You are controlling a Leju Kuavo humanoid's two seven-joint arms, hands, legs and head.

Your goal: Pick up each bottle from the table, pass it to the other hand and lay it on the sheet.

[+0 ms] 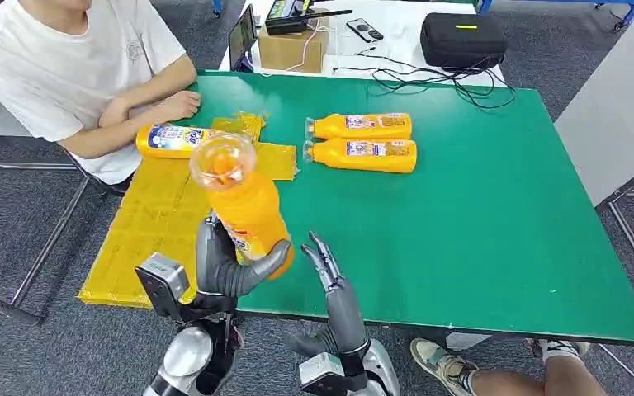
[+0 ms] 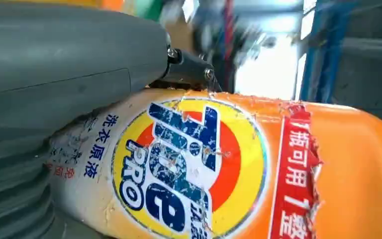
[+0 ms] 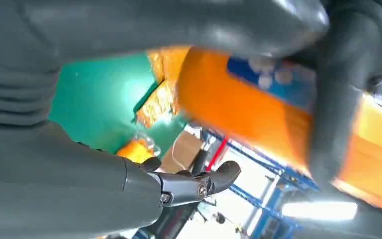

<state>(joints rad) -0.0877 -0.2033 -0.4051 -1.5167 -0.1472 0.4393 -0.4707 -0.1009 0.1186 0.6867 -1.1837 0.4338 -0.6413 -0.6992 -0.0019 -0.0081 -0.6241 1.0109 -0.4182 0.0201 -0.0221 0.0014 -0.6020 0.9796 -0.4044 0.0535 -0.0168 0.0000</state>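
The left robot hand (image 1: 229, 266) is gripping an orange detergent bottle (image 1: 246, 206) around its lower body, holding it raised with its clear cap end tilting toward the camera, above the near edge of the green surface (image 1: 495, 239) beside the yellow sheet (image 1: 144, 223). The right robot hand (image 1: 328, 268) is standing just beside the bottle with fingers spread and holding nothing. One bottle (image 1: 167, 140) is lying on the sheet near a seated person's hand (image 1: 180, 104), and two more bottles (image 1: 361, 141) are lying side by side on the surface.

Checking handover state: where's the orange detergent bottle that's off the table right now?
In the head view, the orange detergent bottle is gripped upright in the left hand above the table's near edge, by the yellow sheet; the right hand is open beside it.
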